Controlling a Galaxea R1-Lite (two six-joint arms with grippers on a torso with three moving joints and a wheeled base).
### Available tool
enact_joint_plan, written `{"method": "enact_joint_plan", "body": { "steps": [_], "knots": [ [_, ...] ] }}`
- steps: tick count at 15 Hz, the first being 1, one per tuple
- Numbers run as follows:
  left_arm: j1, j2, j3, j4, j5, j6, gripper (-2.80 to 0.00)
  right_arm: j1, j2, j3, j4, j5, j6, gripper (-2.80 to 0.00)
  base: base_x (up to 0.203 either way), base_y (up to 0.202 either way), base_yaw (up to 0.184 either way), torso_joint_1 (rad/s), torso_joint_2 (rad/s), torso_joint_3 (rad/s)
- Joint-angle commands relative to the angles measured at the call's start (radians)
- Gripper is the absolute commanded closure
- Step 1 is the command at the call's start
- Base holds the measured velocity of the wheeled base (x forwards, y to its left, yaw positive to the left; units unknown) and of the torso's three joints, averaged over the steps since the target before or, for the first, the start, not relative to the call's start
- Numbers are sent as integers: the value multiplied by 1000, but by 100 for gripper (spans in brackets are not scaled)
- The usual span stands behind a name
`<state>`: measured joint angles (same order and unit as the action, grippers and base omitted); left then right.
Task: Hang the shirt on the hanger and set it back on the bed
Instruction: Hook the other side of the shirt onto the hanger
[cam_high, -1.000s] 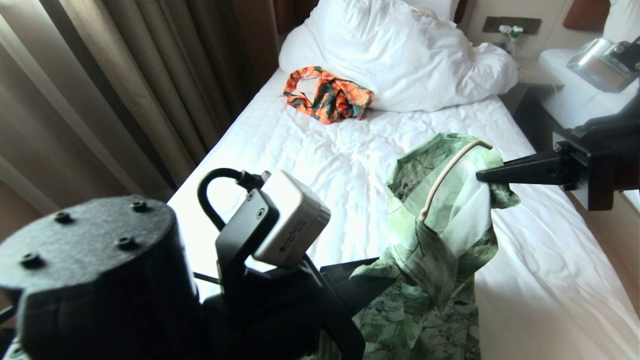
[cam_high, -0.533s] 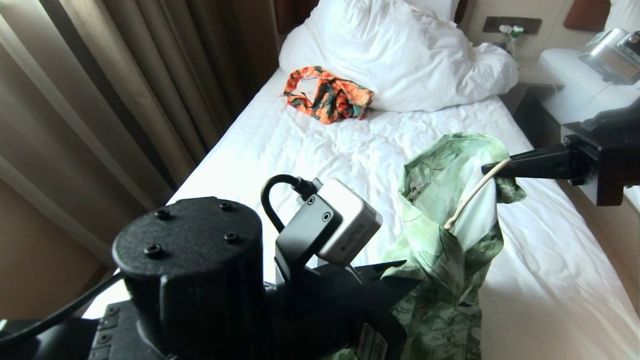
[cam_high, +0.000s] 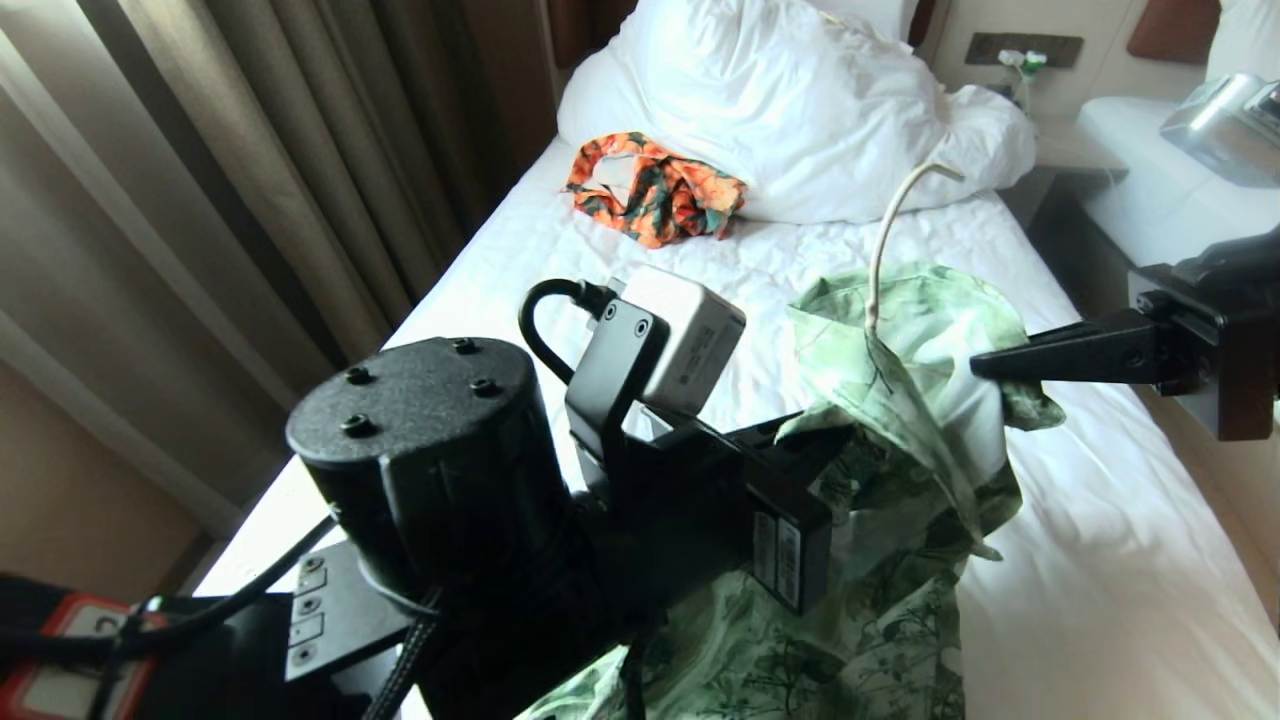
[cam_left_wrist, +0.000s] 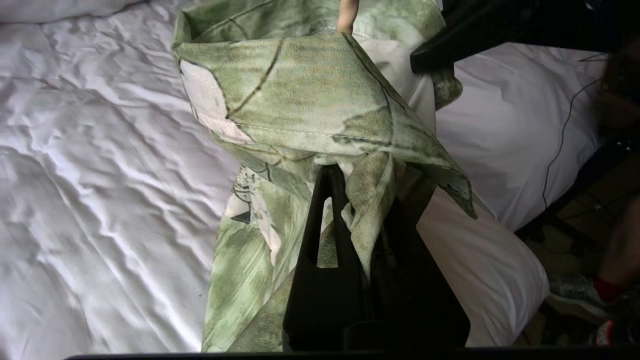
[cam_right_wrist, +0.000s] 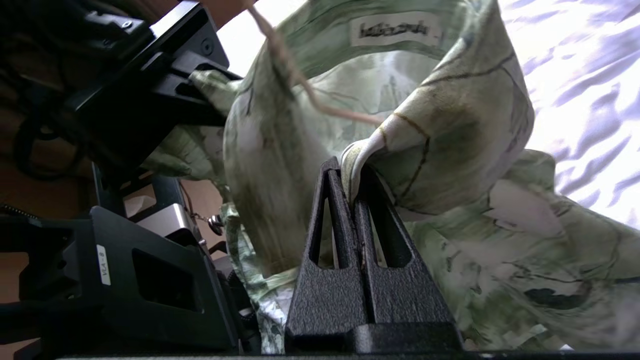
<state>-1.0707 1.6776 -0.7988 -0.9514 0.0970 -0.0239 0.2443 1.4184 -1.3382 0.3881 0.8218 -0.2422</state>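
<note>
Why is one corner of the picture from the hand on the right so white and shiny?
Right wrist view: bright light washes out the bed sheet behind the shirt. Head view: the sheet glares too, while the left arm looks dark.

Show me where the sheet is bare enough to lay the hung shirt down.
Bare sheet of the bed lies between the orange patterned garment and the shirt, and along the curtain side. Crowded: the duvet at the head, and the near right, where the left gripper and right gripper pinch the shirt around the hanger.
</note>
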Motion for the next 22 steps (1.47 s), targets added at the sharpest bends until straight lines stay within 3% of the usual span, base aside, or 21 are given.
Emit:
{"method": "enact_joint_plan", "body": {
  "steps": [1, 8, 14, 16, 17, 22],
  "knots": [
    [12, 20, 6, -24, -2, -16, 0, 15, -14, 7, 3, 6, -2, 0, 0, 0, 0, 0, 0, 0],
    [12, 37, -9, -26, 1, -18, 0, 120, -109, 7, 93, 5, 0, 0, 0, 0, 0, 0, 0, 0],
    [7, 28, -60, -26, 32, -14, 0, 121, -141, 46, 101, 2, -2, 0, 0, 0, 0, 0, 0, 0],
    [-3, 18, -66, -26, 35, -14, 0, 120, -145, 58, 99, -2, -41, 0, 0, 0, 0, 0, 0, 0],
    [-10, 12, -65, -29, 35, -14, 0, 121, -148, 59, 100, -3, -47, -280, 0, 0, 0, 0, 0, 0],
    [-12, 6, -66, -92, 38, -9, 0, 109, -180, 45, 112, -4, -19, -280, 0, 0, 0, 0, 0, 0]
  ]
}}
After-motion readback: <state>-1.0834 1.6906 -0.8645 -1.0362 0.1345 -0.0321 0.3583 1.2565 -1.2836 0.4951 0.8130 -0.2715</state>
